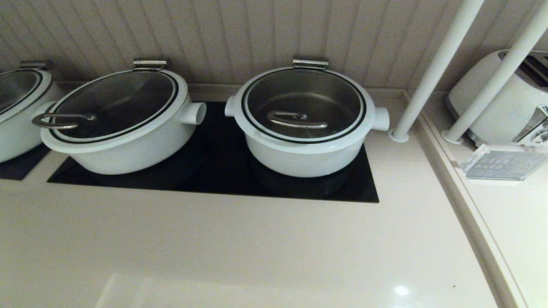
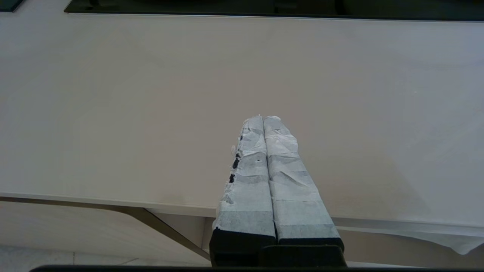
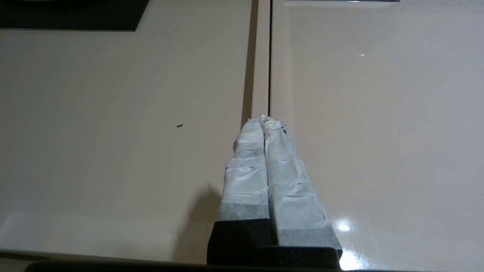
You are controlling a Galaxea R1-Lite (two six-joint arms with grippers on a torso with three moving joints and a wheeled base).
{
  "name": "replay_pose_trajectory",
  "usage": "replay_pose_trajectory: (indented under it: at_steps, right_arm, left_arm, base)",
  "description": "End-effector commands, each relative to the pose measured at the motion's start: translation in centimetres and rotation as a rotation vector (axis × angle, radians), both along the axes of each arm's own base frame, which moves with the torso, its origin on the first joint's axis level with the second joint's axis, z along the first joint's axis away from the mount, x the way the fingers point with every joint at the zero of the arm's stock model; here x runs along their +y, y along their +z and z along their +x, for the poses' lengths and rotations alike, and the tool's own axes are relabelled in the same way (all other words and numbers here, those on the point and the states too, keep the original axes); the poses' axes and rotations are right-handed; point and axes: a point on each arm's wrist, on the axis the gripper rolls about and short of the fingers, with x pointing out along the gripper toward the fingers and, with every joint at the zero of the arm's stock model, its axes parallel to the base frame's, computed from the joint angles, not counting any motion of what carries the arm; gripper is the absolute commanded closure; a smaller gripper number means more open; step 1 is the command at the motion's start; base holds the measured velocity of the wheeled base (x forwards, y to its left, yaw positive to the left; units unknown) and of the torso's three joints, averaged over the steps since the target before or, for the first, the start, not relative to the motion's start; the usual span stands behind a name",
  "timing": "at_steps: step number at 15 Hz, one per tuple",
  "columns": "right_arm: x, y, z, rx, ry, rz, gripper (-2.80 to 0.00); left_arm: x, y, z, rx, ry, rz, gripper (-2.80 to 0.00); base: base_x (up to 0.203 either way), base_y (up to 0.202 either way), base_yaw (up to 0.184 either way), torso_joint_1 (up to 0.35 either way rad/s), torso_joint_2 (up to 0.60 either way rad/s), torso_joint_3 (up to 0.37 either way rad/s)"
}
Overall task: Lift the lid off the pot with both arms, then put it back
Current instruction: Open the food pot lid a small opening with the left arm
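Two grippers parked low over pale counter [image 1: 239, 248], well short of cooktop [image 1: 214, 171]: left gripper [image 2: 263, 120] pressed closed, empty; right gripper [image 3: 263, 120] same, beside counter seam [image 3: 269, 56]. Lid [image 1: 305, 105] seated on pot [image 1: 306, 149], loop handle [image 1: 297, 119] untouched. Looks like step one, not begun. Next: both arms reach forward, part fingers, take lid together. Wider pot [image 1: 124, 137] left; toaster [image 1: 505, 98], poles right; ribbed wall behind.

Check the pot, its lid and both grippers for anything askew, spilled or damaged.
Nothing stands out. The lid sits flat and centred on the pot, which stands upright on the black cooktop. No spill shows on the counter. The left gripper and right gripper are shut over bare counter; their tape wrapping is only frayed.
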Motion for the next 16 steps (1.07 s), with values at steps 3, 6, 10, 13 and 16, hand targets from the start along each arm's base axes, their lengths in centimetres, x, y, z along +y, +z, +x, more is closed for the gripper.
replay_pose_trajectory:
  at_steps: [3, 6, 10, 13, 16]
  right_arm:
    - [0.0, 0.0, 0.0, 0.001, 0.001, 0.002, 0.0]
    - [0.0, 0.0, 0.0, 0.001, 0.002, -0.001, 0.0]
    - [0.0, 0.0, 0.0, 0.002, 0.004, -0.01, 0.0]
    - [0.0, 0.0, 0.0, 0.002, 0.008, -0.021, 0.0]
    - [0.0, 0.0, 0.0, 0.002, 0.007, -0.02, 0.0]
  left_arm:
    - [0.0, 0.0, 0.0, 0.0, 0.0, 0.0, 0.0]
    - [0.0, 0.0, 0.0, 0.0, -0.001, 0.013, 0.0]
    - [0.0, 0.0, 0.0, -0.001, -0.004, 0.035, 0.0]
    - [-0.2, 0.3, -0.1, -0.025, -0.065, 0.208, 0.0]
    - [-0.4, 3.4, 0.0, -0.033, -0.157, 0.191, 0.0]
  base:
    - [0.0, 0.0, 0.0, 0.0, 0.0, 0.0]
    - [0.0, 0.0, 0.0, 0.0, 0.0, 0.0]
    - [0.0, 0.0, 0.0, 0.0, 0.0, 0.0]
    - [0.0, 0.0, 0.0, 0.0, 0.0, 0.0]
    - [0.0, 0.0, 0.0, 0.0, 0.0, 0.0]
